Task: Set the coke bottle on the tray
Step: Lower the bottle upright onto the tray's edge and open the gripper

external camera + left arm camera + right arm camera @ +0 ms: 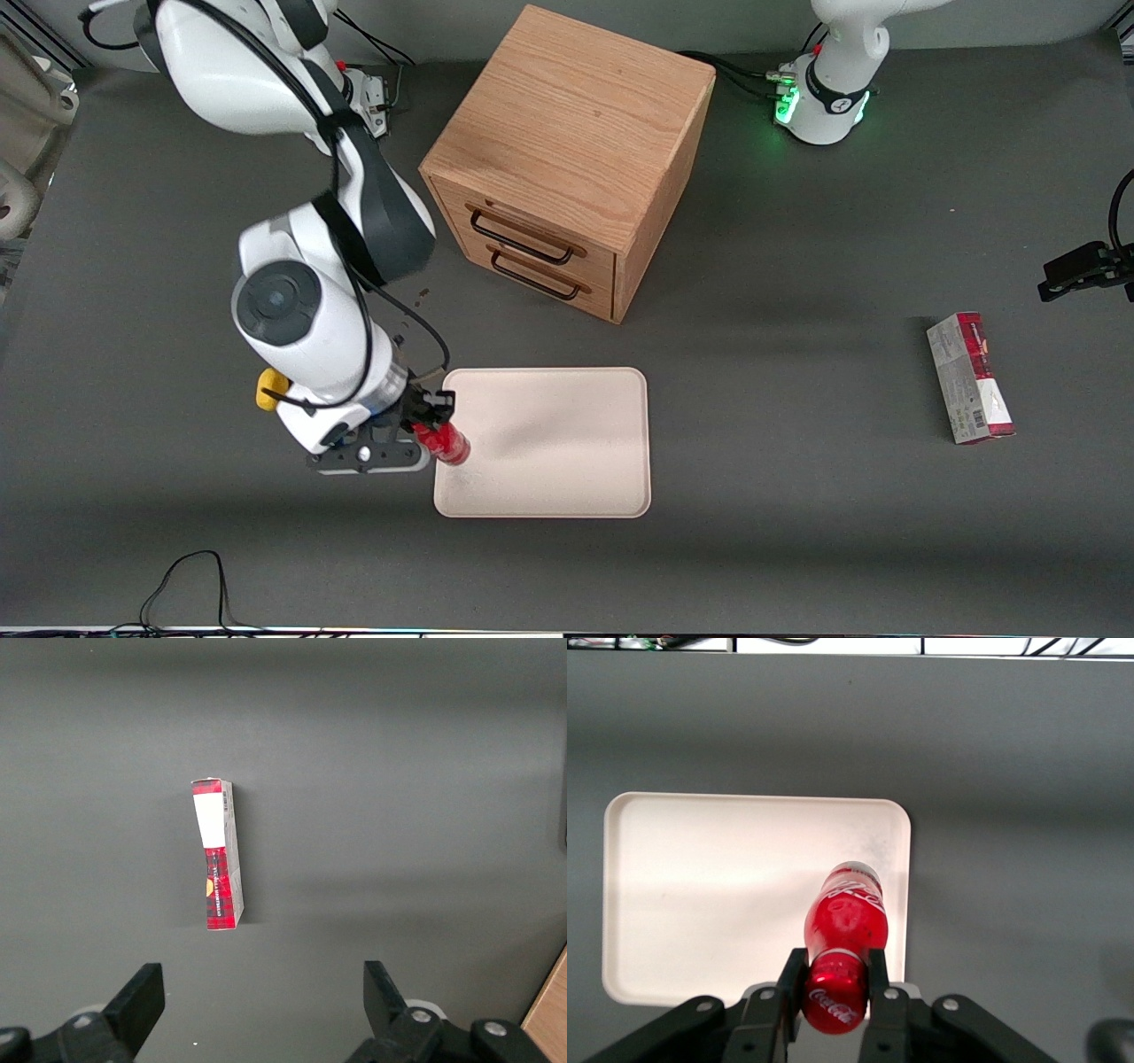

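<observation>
My right gripper (432, 424) is shut on the red cap end of the coke bottle (446, 441), a small red bottle. It holds the bottle just over the edge of the cream-pink tray (558, 443) that lies toward the working arm's end. In the right wrist view the black fingers (790, 981) clamp the bottle (844, 920) by its cap, and the bottle's body reaches out over the tray (718, 895) near its rim. I cannot tell whether the bottle touches the tray.
A wooden drawer cabinet (567, 159) stands farther from the front camera than the tray. A small yellow lump (269, 388) lies beside my arm. A red-and-grey carton (970, 377) lies toward the parked arm's end and shows in the left wrist view (218, 855).
</observation>
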